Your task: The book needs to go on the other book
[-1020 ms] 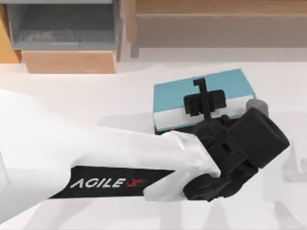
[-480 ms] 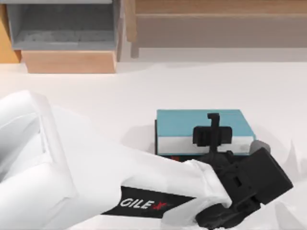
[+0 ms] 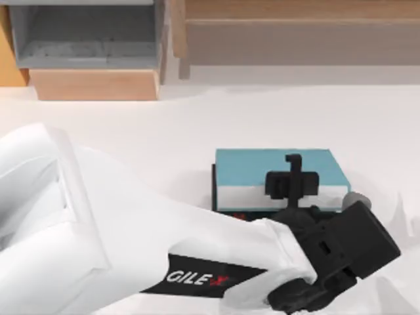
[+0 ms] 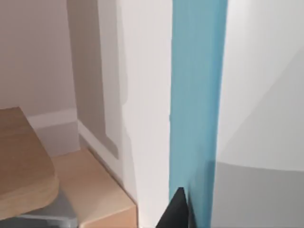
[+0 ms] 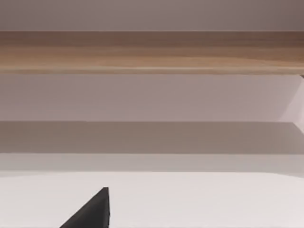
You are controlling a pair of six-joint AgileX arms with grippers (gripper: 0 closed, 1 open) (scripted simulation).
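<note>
The light blue book [image 3: 262, 167] with white page edges lies flat right of the table's middle, and its cover [image 4: 197, 95] fills a strip of the left wrist view. Under it is the other book [image 3: 237, 216], black, showing as a dark edge and a sliver of red at the blue book's left and front. My left gripper [image 3: 292, 178] reaches in from the front and is shut on the blue book's front edge, one finger over the cover. A dark fingertip [image 5: 92, 211] of my right gripper shows in the right wrist view, over bare table.
A grey-lined wooden cabinet [image 3: 92, 52] stands at the back left. A long wooden shelf [image 3: 295, 33] runs along the back right. My left arm [image 3: 118, 236] covers the table's front left. Bare white tabletop [image 3: 197, 125] lies behind the books.
The left gripper brought the blue book forward and down from its tilted, raised place until it lay level over the black book. In the last half second it barely moved.
</note>
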